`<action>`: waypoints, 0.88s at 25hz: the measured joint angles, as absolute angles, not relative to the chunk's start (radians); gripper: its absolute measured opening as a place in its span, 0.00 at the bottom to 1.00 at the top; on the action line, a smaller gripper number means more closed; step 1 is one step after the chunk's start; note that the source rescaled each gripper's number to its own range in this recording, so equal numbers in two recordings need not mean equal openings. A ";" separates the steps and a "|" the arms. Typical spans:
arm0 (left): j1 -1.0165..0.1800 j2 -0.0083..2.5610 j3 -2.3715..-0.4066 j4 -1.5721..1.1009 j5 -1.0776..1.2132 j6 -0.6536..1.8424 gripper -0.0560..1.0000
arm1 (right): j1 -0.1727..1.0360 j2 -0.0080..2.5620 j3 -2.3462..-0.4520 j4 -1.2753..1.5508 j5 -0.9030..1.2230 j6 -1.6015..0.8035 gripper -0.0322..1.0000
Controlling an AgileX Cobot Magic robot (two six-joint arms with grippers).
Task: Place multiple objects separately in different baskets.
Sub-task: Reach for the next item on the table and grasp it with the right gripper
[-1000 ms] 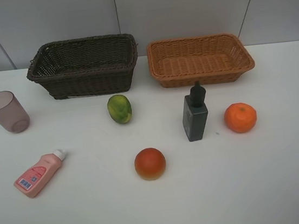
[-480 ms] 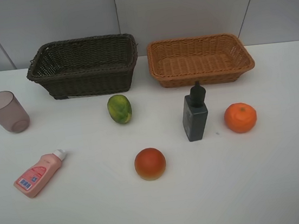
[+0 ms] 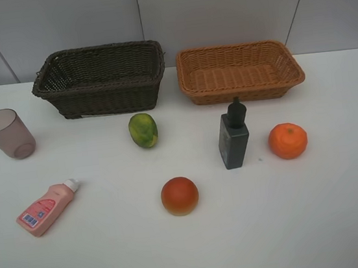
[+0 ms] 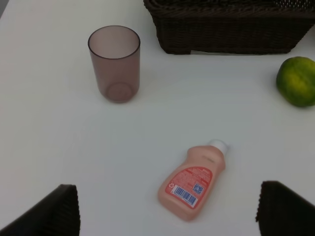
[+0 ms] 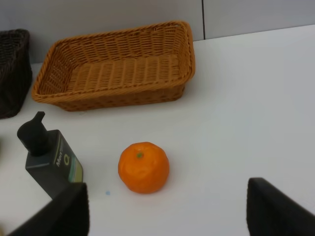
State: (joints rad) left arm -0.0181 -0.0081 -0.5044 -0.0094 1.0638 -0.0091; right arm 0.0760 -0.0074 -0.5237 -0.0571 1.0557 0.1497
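Baskets first, high view: dark brown basket (image 3: 103, 97) and orange-tan basket (image 3: 242, 92) show nothing inside. All six objects sit loose on the worktop (image 3: 319, 208): cup (image 3: 8, 134), pink bottle (image 3: 46, 208), green fruit (image 3: 143, 130), red-orange fruit (image 3: 179, 196), pump bottle (image 3: 234, 141), tangerine (image 3: 288, 141). Left wrist: my left end effector (image 4: 167, 212) is spread wide and empty above the lying pink bottle. Right wrist: my right end effector (image 5: 170, 209) is apart and empty, with the tangerine just ahead. Nothing done, six placements left.

High camera overlooks the whole table (image 3: 346, 218); closer wrist cameras share its pink bottle (image 4: 193, 184), left, and tangerine (image 5: 143, 167), right
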 joint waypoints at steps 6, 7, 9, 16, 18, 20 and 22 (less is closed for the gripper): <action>-0.018 -0.008 -0.504 -0.009 1.064 -0.009 0.92 | 0.016 -0.007 -0.524 -0.057 1.056 0.150 0.54; -0.018 -0.008 -0.504 -0.009 1.064 -0.009 0.92 | 0.008 -0.007 -0.524 -0.057 1.056 0.150 0.54; -0.018 -0.008 -0.504 -0.009 1.064 -0.009 0.92 | 0.005 -0.007 -0.524 -0.057 1.056 0.150 0.54; -0.018 -0.008 -0.504 -0.009 1.064 -0.009 0.92 | 0.005 -0.007 -0.524 -0.057 1.056 0.150 0.54; -0.018 -0.008 -0.504 -0.009 1.064 -0.009 0.92 | 0.005 -0.007 -0.524 -0.057 1.056 0.150 0.54; -0.018 -0.008 -0.504 -0.009 1.064 -0.009 0.92 | 0.005 -0.007 -0.524 -0.058 1.056 0.155 0.54; -0.018 -0.008 -0.504 -0.009 1.064 -0.009 0.92 | -0.003 -0.007 -0.524 -0.068 1.056 0.175 0.54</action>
